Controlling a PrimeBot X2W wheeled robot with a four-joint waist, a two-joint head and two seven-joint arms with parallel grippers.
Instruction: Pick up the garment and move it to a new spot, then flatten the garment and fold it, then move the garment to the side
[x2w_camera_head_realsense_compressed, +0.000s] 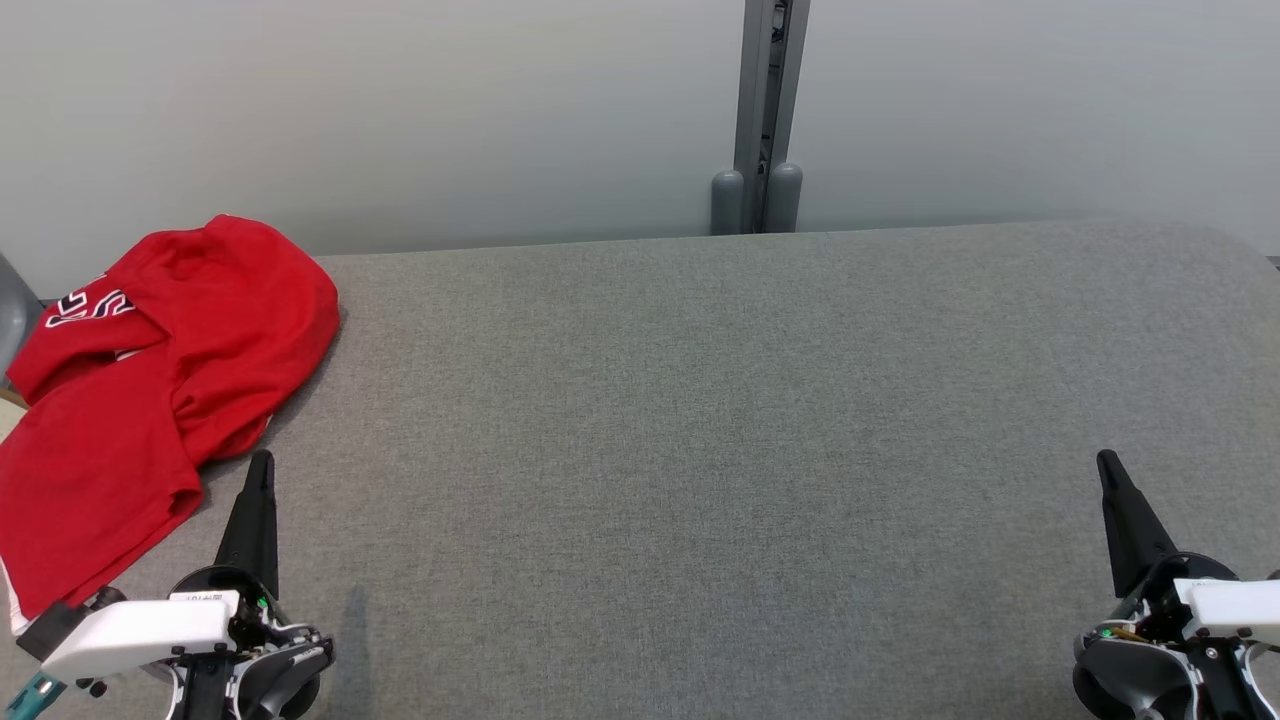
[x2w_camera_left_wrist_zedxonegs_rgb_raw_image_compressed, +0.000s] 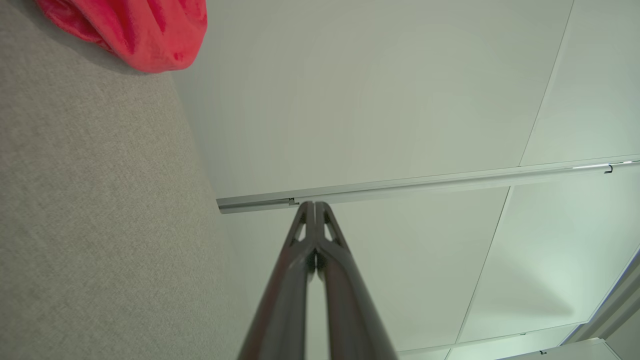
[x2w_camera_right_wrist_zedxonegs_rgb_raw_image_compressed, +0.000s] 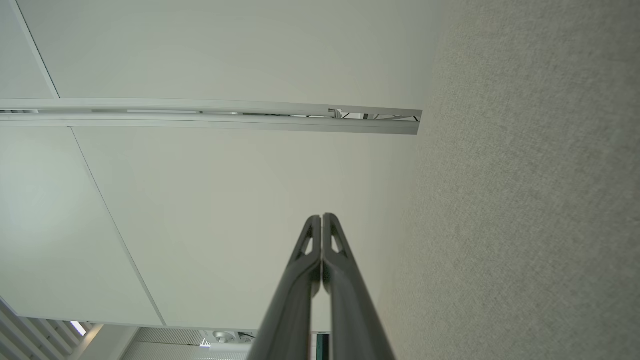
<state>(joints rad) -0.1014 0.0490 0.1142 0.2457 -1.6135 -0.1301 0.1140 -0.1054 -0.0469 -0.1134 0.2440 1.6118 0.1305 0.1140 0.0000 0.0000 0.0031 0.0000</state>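
The red T-shirt (x2w_camera_head_realsense_compressed: 150, 380) lay crumpled at the far left of the grey table (x2w_camera_head_realsense_compressed: 700, 450), just beside the left tool (x2w_camera_head_realsense_compressed: 262, 462). The right tool (x2w_camera_head_realsense_compressed: 1106, 462) stood well apart, near right. Both tools were clenched and empty.

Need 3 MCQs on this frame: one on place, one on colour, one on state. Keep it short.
1. Where does the garment lie on the grey surface?
A. far left edge
B. centre
C. right end

2. What colour is it?
A. blue
B. red
C. black

3. How are the left gripper and right gripper?
A. both shut, empty
B. left holds the garment
C. both wide open

Key: A, it is heaped at the head view's left. B, the cloth is red. A, each wrist view shows the fingers pressed together with nothing between them.
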